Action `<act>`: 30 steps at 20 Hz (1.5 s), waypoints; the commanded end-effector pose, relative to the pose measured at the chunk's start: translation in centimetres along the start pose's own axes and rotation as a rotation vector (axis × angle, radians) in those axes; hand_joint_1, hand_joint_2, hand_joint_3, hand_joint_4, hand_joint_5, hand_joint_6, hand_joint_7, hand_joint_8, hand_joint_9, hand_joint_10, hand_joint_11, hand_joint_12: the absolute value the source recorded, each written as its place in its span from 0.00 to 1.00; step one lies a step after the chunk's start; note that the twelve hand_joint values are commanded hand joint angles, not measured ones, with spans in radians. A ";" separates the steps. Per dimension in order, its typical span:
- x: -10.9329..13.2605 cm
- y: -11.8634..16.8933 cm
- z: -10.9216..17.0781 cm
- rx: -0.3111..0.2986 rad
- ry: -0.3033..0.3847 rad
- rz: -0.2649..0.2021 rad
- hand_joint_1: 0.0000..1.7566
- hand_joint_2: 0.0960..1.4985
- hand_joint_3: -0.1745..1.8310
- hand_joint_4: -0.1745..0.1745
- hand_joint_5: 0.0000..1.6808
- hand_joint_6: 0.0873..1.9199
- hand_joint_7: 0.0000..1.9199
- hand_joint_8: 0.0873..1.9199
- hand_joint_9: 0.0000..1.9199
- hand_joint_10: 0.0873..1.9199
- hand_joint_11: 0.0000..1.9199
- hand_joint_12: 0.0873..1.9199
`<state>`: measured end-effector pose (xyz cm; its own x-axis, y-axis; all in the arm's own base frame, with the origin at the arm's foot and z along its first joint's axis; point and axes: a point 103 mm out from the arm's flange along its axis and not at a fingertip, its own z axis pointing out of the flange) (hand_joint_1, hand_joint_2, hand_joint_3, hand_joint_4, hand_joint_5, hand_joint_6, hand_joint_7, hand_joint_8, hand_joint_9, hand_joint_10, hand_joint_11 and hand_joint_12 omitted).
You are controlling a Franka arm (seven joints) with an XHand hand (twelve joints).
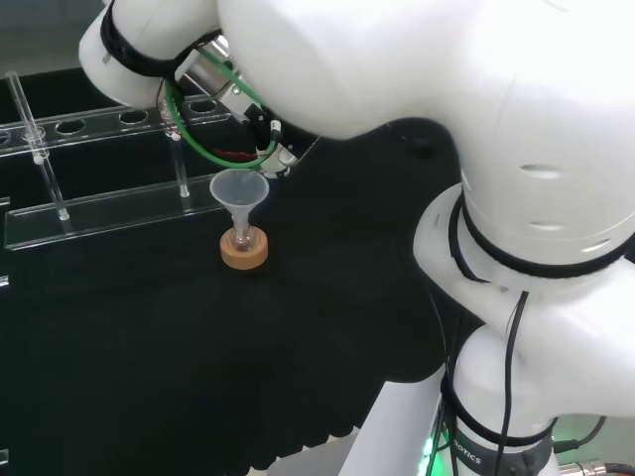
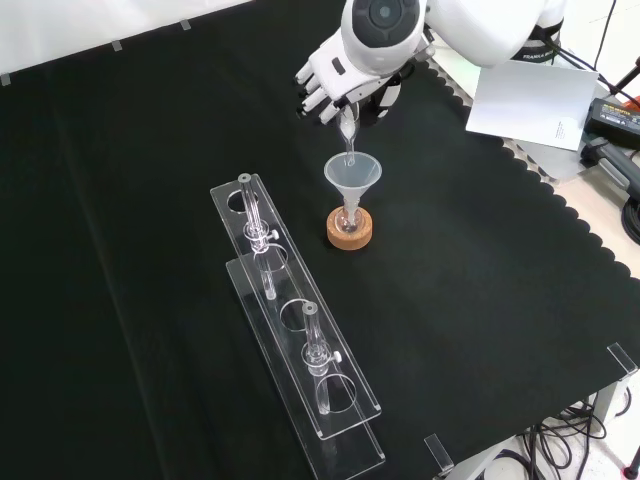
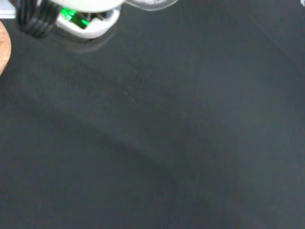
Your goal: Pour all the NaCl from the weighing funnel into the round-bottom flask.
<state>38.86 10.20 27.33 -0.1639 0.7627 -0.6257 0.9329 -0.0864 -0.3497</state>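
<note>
Weighing funnel (image 2: 348,135) is held tilted in curled robot hand (image 2: 335,85); its tip is directly above plastic funnel (image 2: 352,176) on cork-ringed flask (image 2: 350,217).

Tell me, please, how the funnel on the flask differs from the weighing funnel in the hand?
The funnel stands upright in the flask's neck on the cork ring, free of any grip; the weighing funnel is held in the hand, tilted spout-down over it. The standing funnel is a wide cone; the held one looks slimmer. Both are clear.
</note>
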 end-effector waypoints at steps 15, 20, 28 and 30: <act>0.5 -0.4 -1.7 -0.020 -0.274 0.014 0.63 0.41 0.44 1.00 0.71 0.41 0.31 0.31 0.52 0.11 0.45 0.50; 0.7 -0.5 -2.1 -0.008 -0.345 0.018 0.63 0.41 0.44 1.00 0.71 0.41 0.31 0.31 0.52 0.11 0.45 0.50; 1.4 -0.4 -2.6 -0.014 -0.452 0.021 0.63 0.41 0.44 1.00 0.71 0.41 0.30 0.31 0.51 0.11 0.45 0.50; 1.7 -0.5 -2.8 -0.014 -0.466 0.017 0.63 0.41 0.44 1.00 0.71 0.41 0.30 0.31 0.51 0.11 0.45 0.50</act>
<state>39.04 12.82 28.40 -0.2597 0.4156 -0.8717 0.9421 -0.0891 -0.3232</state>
